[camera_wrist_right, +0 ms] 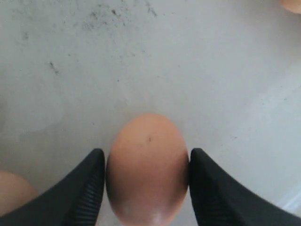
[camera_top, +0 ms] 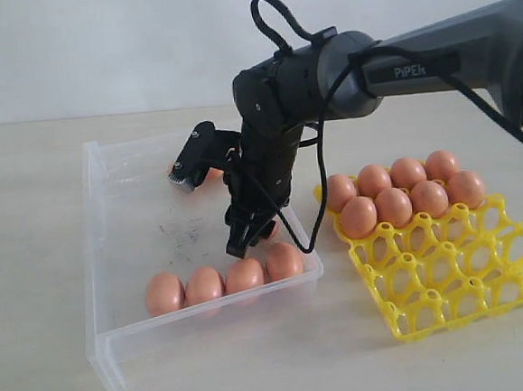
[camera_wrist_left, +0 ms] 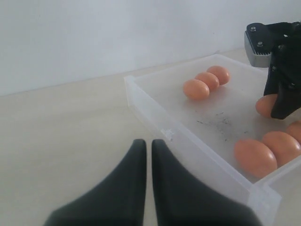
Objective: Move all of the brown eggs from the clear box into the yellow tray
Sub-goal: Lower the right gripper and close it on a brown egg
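My right gripper [camera_top: 247, 237] reaches across into the clear box [camera_top: 96, 228] and is closing on a brown egg [camera_wrist_right: 146, 169]; both fingers [camera_wrist_right: 84, 188] are at its sides just above the speckled floor. Several more brown eggs [camera_top: 203, 285] line the box's near wall, and others [camera_wrist_left: 207, 81] lie at its far end, partly hidden behind the arm in the exterior view. The yellow tray [camera_top: 458, 271] to the right holds several eggs [camera_top: 393, 206] in its two back rows. My left gripper [camera_wrist_left: 148, 143] is shut and empty over bare table outside the box.
The right arm and its looping black cable [camera_top: 275, 22] hang over the box's middle. The tray's two front rows of cells [camera_top: 473, 292] hold nothing. Pale tabletop [camera_top: 25, 178] surrounds the box and the tray.
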Robot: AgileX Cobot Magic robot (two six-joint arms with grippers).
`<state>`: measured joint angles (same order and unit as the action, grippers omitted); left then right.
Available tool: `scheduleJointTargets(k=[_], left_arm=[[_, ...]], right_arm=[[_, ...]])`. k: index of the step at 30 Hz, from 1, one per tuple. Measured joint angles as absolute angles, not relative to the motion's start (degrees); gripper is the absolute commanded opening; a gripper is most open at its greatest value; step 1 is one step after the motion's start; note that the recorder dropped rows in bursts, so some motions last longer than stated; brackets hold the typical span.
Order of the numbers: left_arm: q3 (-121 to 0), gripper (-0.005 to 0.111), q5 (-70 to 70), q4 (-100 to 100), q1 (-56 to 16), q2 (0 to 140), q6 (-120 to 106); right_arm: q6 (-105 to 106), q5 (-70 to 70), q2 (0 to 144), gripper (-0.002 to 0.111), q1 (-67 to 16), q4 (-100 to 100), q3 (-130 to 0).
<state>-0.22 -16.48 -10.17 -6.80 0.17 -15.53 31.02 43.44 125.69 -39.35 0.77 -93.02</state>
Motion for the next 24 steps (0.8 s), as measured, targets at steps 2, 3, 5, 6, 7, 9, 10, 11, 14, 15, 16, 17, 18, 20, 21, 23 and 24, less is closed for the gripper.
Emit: scheduleJointTargets(k=[2,3,5,6,7,9,10,11,14,15,16,17,18,20,21,23,24], left_arm=[[-0.22,0.004,-16.48,-10.17,-6.80,0.17,-15.53],[-0.22,0.004,-16.48,-10.17,-6.80,0.17,-15.53],[-0.22,0.004,-16.48,-10.17,-6.80,0.17,-15.53],[-0.22,0.004,-16.48,-10.17,-6.80,0.17,-15.53],[-0.22,0.004,-16.48,-10.17,-6.80,0.17,-15.53],[-0.22,0.004,-16.48,-10.17,-6.80,0.17,-15.53],[-0.22,0.004,-16.48,-10.17,-6.80,0.17,-15.53],[-0.22,0.004,-16.48,-10.17,-6.80,0.17,-15.53],[-0.22,0.004,-16.48,-10.17,-6.80,0.17,-15.53],[-0.22,0.004,-16.48,-10.17,-6.80,0.17,-15.53],[-0.22,0.004,-16.48,-10.17,-6.80,0.17,-15.53],[-0.22,0.004,-16.48,-10.17,-6.80,0.17,-15.53],[-0.22,0.004,-16.48,-10.17,-6.80,0.17,-15.53],[-0.22,0.004,-16.48,-10.17,-6.80,0.17,-15.53],[-0.22,0.004,-16.48,-10.17,-6.80,0.17,-15.53],[-0.22,0.004,-16.48,-10.17,-6.80,0.17,-15.53],[-0.22,0.004,-16.48,-10.17,-6.80,0.17,-15.53]], right_arm=[[31.97,42.22,125.69,0.047,-39.35,-0.64,-93.02],[32.24,42.11,125.69,0.047,-39.35,-0.88,-93.02],[32.51,42.30,125.69,0.047,-39.35,-1.12,-93.02],[32.51,42.67,125.69,0.047,-39.35,-1.17,-93.02],[32.51,42.77,125.69,0.047,-39.35,-1.17,-93.02],[32.39,42.91,125.69,0.047,-39.35,-1.17,-93.02],[32.07,42.91,125.69,0.047,-39.35,-1.27,-93.02],[31.89,42.91,125.69,0.047,-39.25,-1.32,-93.02],[30.91,42.94,125.69,0.047,-38.61,-2.34,-93.02],[30.81,43.04,125.69,0.047,-38.32,-2.43,-93.02],[30.66,43.04,125.73,0.047,-38.21,-2.88,-93.02],[30.56,43.04,125.82,0.047,-38.11,-3.10,-93.02],[30.44,43.17,125.86,0.047,-37.98,-3.60,-93.02],[30.44,43.17,126.39,0.046,-37.74,-4.25,-93.16],[30.44,43.17,126.50,0.042,-37.74,-4.40,-93.16],[30.56,42.84,126.76,0.029,-37.74,-4.80,-93.18],[30.56,42.73,126.76,0.018,-37.74,-4.99,-93.18]])
